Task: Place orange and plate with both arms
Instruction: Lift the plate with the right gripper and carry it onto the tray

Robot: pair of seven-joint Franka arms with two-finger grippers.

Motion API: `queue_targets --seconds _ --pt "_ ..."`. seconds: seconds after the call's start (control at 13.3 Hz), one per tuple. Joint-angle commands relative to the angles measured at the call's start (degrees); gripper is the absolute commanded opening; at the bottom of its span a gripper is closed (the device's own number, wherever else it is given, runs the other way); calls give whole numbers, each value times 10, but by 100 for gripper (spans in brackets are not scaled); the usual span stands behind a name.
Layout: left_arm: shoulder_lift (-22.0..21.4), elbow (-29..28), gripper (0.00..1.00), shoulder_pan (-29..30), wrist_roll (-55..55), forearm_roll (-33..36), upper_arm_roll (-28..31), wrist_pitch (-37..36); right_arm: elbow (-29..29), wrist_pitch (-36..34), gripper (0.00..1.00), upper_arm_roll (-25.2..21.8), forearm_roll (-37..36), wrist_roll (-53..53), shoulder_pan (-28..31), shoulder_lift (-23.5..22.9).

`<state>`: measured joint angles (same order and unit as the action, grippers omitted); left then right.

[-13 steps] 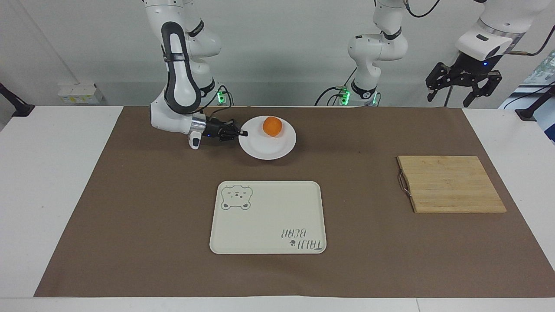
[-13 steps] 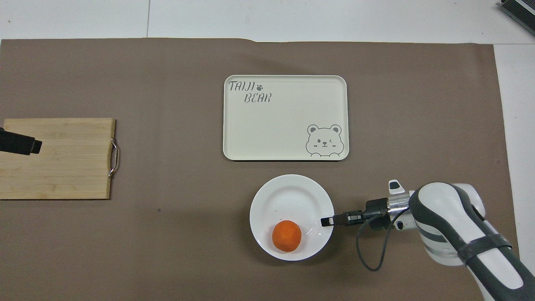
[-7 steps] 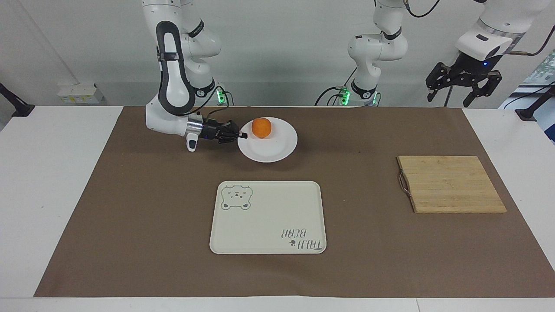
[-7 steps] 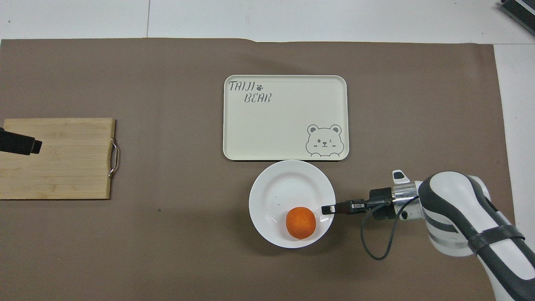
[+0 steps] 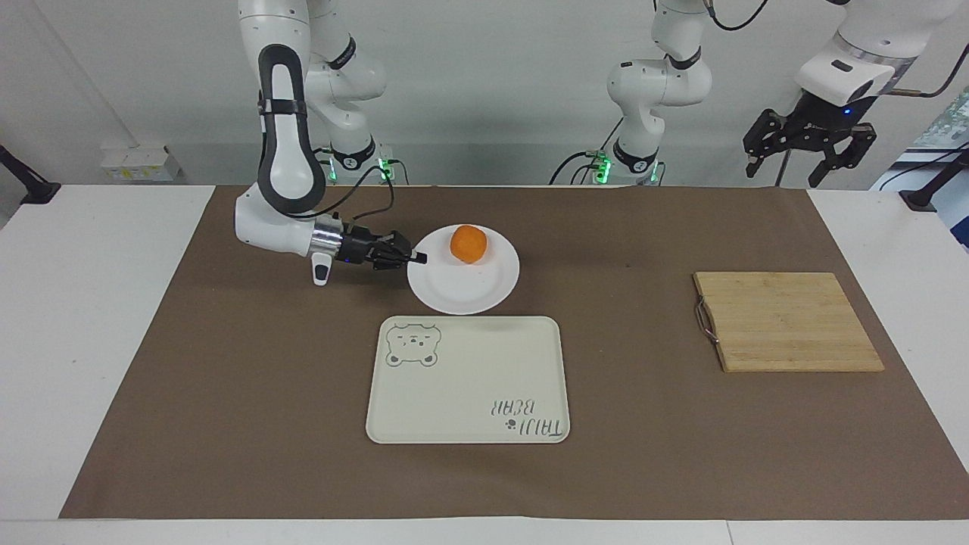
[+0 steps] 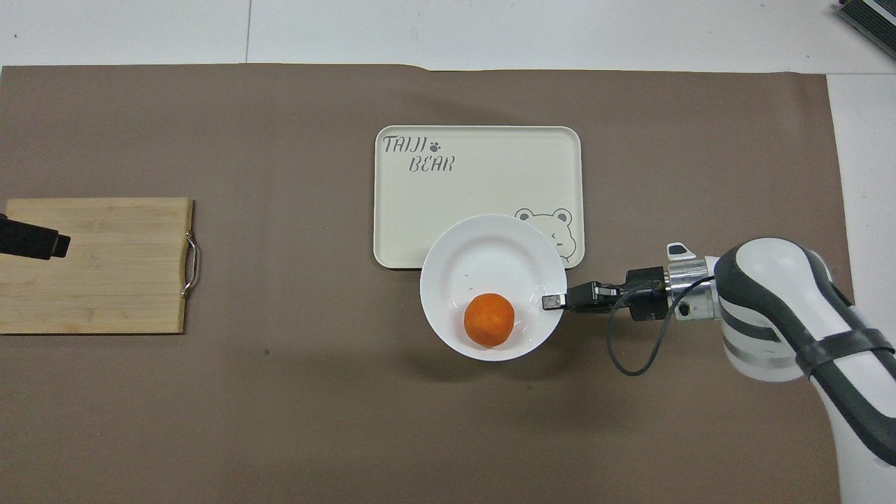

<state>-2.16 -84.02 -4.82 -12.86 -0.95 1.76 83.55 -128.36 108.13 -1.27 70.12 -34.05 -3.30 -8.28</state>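
Observation:
The white plate (image 5: 462, 288) (image 6: 483, 262) is lifted off the mat with the orange (image 5: 468, 244) (image 6: 489, 320) on it. My right gripper (image 5: 415, 259) (image 6: 554, 302) is shut on the plate's rim at the right arm's end and carries it. In the overhead view the plate overlaps the nearer edge of the cream bear tray (image 5: 468, 393) (image 6: 462, 175). My left gripper (image 5: 806, 144) waits high over the table's end near the cutting board, with only a dark tip (image 6: 31, 240) in the overhead view.
The wooden cutting board (image 5: 784, 321) (image 6: 98, 264) with a metal handle lies toward the left arm's end. A brown mat (image 5: 227, 378) covers the table.
The right gripper has carried the plate with the orange away from the robots, toward the bear tray. The orange rolled a little on the plate. The left arm has not moved.

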Motion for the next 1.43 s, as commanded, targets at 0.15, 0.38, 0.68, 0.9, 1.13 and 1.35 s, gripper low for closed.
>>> queue_targets --seconds 0.15,0.38,0.68,0.9,1.13,1.35 --pt "0 11 100 9 -6 11 -7 -13 93 -11 0 2 8 66 5 -54" --pt "0 11 100 8 -6 10 -7 -13 150 -9 0 2 9 107 8 -81" --pt "0 11 100 8 -6 10 -7 -13 226 -6 0 2 23 145 9 -141" --pt "0 11 100 9 -6 11 -7 -13 286 -4 0 2 30 153 10 -192" --pt "0 11 100 9 -6 10 -7 -13 308 20 0 3 32 169 11 -218" --pt "0 11 100 9 -6 10 -7 -13 347 44 0 3 32 166 5 -253"
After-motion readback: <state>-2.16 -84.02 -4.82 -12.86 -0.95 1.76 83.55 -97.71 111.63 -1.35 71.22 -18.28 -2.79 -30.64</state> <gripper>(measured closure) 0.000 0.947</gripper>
